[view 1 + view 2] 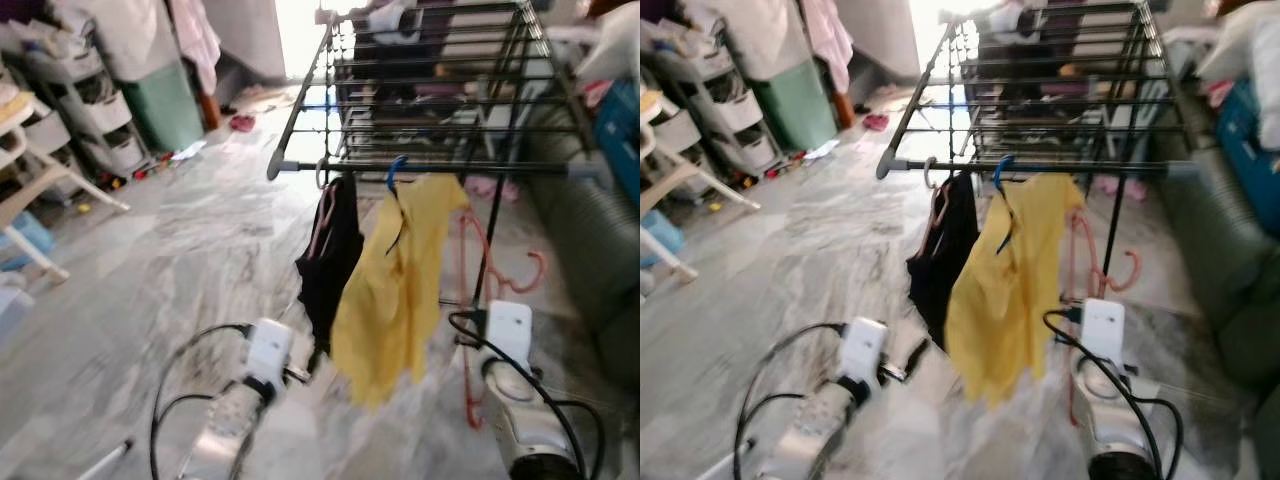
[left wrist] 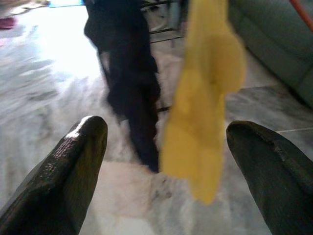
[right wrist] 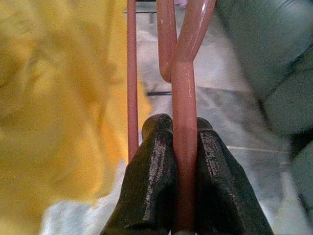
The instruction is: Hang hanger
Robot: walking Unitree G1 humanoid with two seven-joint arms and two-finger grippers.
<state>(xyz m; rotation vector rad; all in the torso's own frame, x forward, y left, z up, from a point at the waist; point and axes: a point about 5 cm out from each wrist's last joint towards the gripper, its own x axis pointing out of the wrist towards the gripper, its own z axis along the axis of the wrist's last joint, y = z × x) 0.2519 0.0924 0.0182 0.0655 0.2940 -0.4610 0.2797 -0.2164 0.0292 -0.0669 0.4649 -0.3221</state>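
A salmon-red plastic hanger [image 1: 484, 245] is empty and held upright to the right of the hanging clothes. My right gripper [image 3: 178, 122] is shut on its sloping shoulder arm, and its hook [image 1: 540, 270] sits below the rack's front rail [image 1: 430, 167]. From that rail of the black drying rack hang a yellow garment [image 1: 395, 290] on a blue hanger and a black garment [image 1: 330, 255] on a pink hanger. My left gripper [image 2: 166, 132] is open and holds nothing, low in front of the black garment [image 2: 132, 93].
A grey-green sofa [image 1: 590, 250] runs along the right, close to the rack. A white chair [image 1: 40, 190], drawer shelves [image 1: 90, 100] and a green bin [image 1: 165, 105] line the left wall. Marble floor [image 1: 180, 260] lies open between them.
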